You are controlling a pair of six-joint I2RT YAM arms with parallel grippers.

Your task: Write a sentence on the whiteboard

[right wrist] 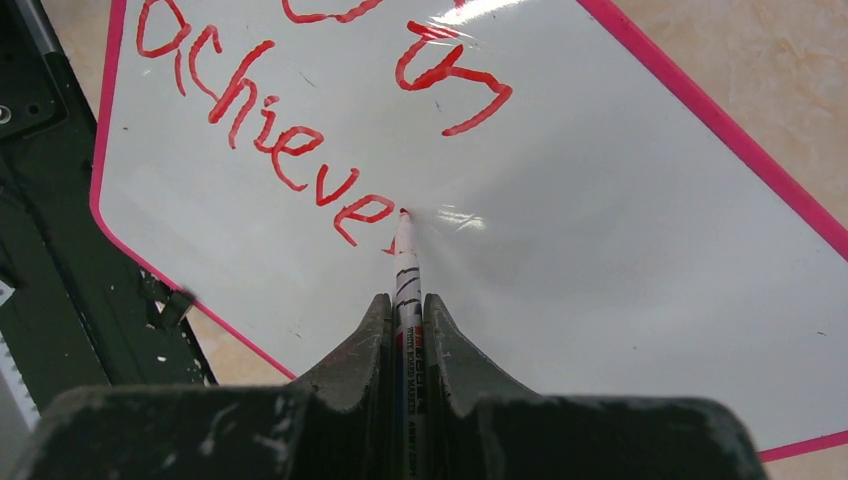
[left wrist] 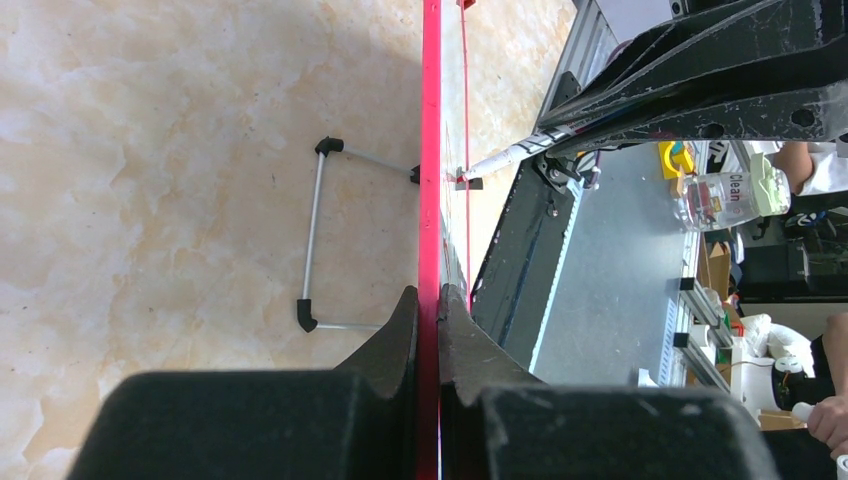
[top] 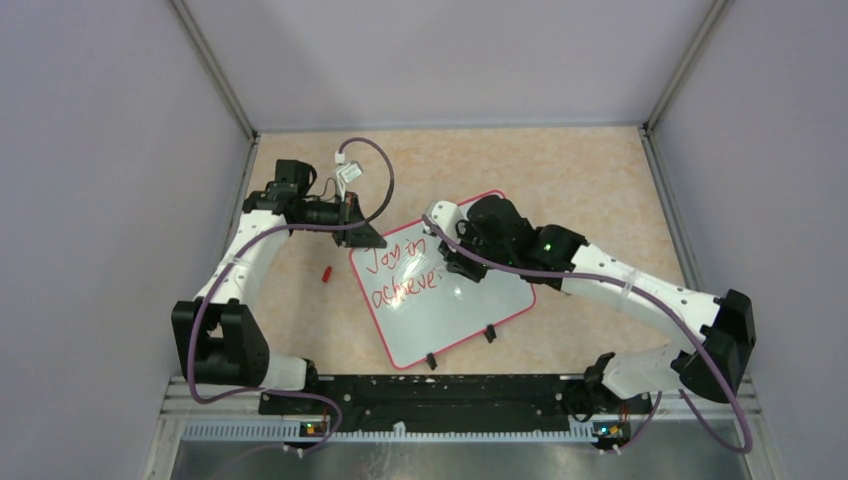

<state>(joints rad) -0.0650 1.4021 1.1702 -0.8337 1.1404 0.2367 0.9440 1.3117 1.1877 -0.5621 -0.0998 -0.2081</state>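
Note:
The whiteboard (top: 445, 310), white with a red-pink frame, lies tilted in the middle of the table. Red writing (top: 402, 272) on it reads "Joy in" and "achieve"; it also shows in the right wrist view (right wrist: 270, 130). My left gripper (top: 362, 232) is shut on the board's far left edge, seen edge-on as a red strip (left wrist: 430, 150) between the fingers. My right gripper (top: 462, 268) is shut on a white marker (right wrist: 406, 270). Its red tip touches the board just after the last "e".
A small red cap (top: 326, 272) lies on the table left of the board. The board's wire leg (left wrist: 312, 240) rests on the table. The black rail (top: 430, 392) runs along the near edge. Grey walls close in both sides.

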